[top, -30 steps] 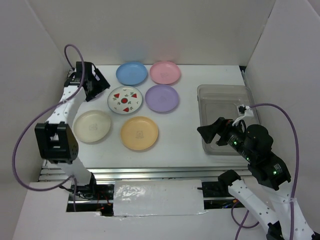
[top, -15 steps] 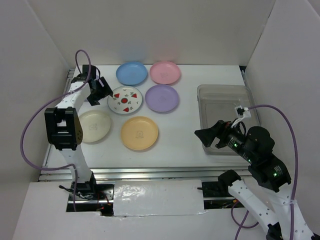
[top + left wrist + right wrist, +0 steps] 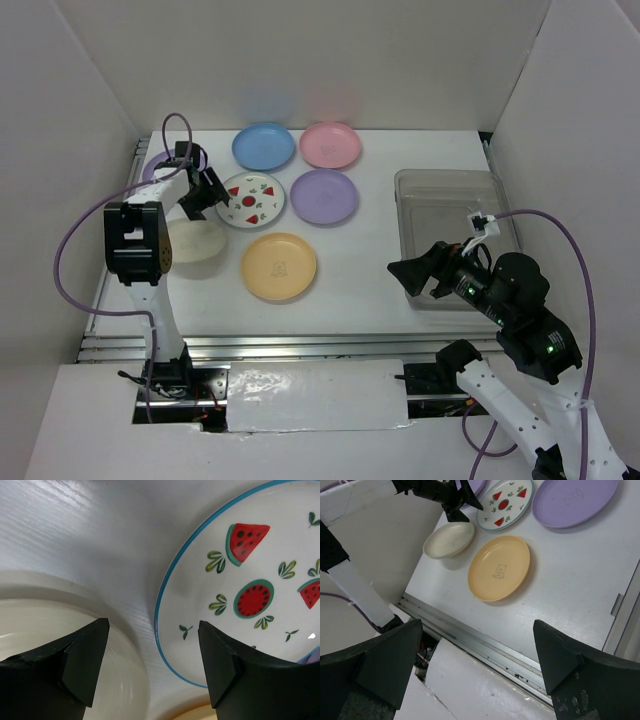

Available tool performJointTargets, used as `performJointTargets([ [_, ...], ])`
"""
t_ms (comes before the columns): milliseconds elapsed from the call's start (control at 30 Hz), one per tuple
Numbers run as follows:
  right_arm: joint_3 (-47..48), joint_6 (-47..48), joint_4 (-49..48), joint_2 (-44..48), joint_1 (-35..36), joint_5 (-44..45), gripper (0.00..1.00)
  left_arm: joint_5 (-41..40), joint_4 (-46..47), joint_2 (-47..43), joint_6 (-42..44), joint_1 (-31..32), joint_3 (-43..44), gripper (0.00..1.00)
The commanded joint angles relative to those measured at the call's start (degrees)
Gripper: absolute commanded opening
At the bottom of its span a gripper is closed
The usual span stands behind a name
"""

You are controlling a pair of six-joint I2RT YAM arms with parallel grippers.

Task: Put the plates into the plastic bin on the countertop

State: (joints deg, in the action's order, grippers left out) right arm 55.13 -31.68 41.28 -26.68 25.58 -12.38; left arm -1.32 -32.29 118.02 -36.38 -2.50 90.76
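Plastic bin (image 3: 445, 176): translucent grey, right edge of surface (image 3: 370, 270). Blue plate (image 3: 264, 146), pink plate (image 3: 331, 145): far edge, top view only. Watermelon plate (image 3: 250, 555): thin blue rim seen in left wrist view, cream plate (image 3: 30, 625) just beside. Left fingers (image 3: 82, 655) apart over both; right fingers (image 3: 375, 665) apart, empty.

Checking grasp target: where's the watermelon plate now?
Top view, left-centre: watermelon plate lies just in front of the blue plate, left gripper beside its rim.

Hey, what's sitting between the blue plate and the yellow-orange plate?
The white plate with the watermelon pattern, set slightly to the left of their line. The top external view shows it between the blue plate and the yellow-orange plate.
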Motion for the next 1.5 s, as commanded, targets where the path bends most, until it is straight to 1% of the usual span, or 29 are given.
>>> performJointTargets([
  [0, 0.77, 0.22, -2.87, 0.22, -0.09, -0.98, 1.0, 0.79, 1.71, 2.22, -0.36, -0.49, 1.35, 0.84],
  [67, 0.5, 0.22, -2.87, 0.13, 0.17, -0.8, 1.0, 0.88, 2.06, 0.91, -0.71, -0.22, 0.39, 0.84],
  [133, 0.41, 0.3, -2.96, -0.22, 0.17, -0.8, 1.0, -0.69, 2.23, -2.94, -1.15, 0.48, -1.45, 0.83],
  [167, 0.15, 0.3, -3.13, -0.31, 0.08, -0.8, 1.0, -2.7, 2.24, -4.36, -1.32, 0.83, -2.16, 0.83],
  [233, -0.03, 0.13, -3.57, -0.39, -0.01, -1.06, 1.0, -5.0, 1.89, -8.04, -1.85, 1.71, -3.74, 0.85],
  [333, -0.46, -0.13, -4.27, -0.74, 0.17, -1.68, 1.0, -7.03, 1.62, -9.99, -1.33, 1.89, -3.58, 0.86],
  [367, -0.47, -0.22, -4.45, -0.75, 0.17, -1.77, 1.0, -7.03, 1.45, -9.82, -1.24, 1.97, -3.23, 0.87],
  [500, -0.38, 0.04, -3.93, -0.57, 0.34, -1.68, 1.0, -5.8, -1.71, -5.36, 0.52, 1.97, 2.91, 0.88],
  [667, 0.15, 0.48, -2.96, -0.39, 0.34, -0.45, 1.0, -4.57, 0.13, -4.64, 1.4, 1.89, 5.21, 0.9],
  [767, 0.32, 0.57, -2.87, -0.74, 0.43, -1.15, 1.0, -4.92, -3.02, -0.78, 3.59, 1.97, 13.44, 0.92],
  [867, 0.32, 0.66, -2.69, -0.48, 0.52, -0.72, 1.0, -4.66, -6.11, 4.49, 4.74, 1.89, 18.21, 0.92],
  [933, -0.02, 0.48, -2.87, -0.39, 0.43, -0.19, 1.0, -4.22, -5.59, 5.29, 4.92, 1.89, 17.87, 0.92],
  [1167, -0.2, 0.3, -3.83, -1.45, 0.61, -1.06, 1.0, -2.64, -2.86, 8.02, 4.13, 1.89, 12.69, 0.91],
  [1267, -0.38, 0.13, -3.84, -1.27, 0.7, -0.89, 1.0, -1.75, -1.81, 8.81, 4.48, 1.98, 11.72, 0.89],
  [1367, -0.47, 0.3, -3.75, -1.01, 0.7, -0.45, 1.0, -1.31, -0.75, 9.25, 4.48, 1.89, 10.32, 0.84],
  [1433, -0.47, 0.3, -3.66, -0.92, 0.78, -0.36, 1.0, -1.66, -1.19, 9.69, 4.39, 1.89, 10.31, 0.76],
  [1467, -0.47, 0.22, -3.75, -0.83, 0.78, -0.45, 1.0, -2.1, -1.37, 9.69, 4.21, 1.89, 9.88, 0.67],
])
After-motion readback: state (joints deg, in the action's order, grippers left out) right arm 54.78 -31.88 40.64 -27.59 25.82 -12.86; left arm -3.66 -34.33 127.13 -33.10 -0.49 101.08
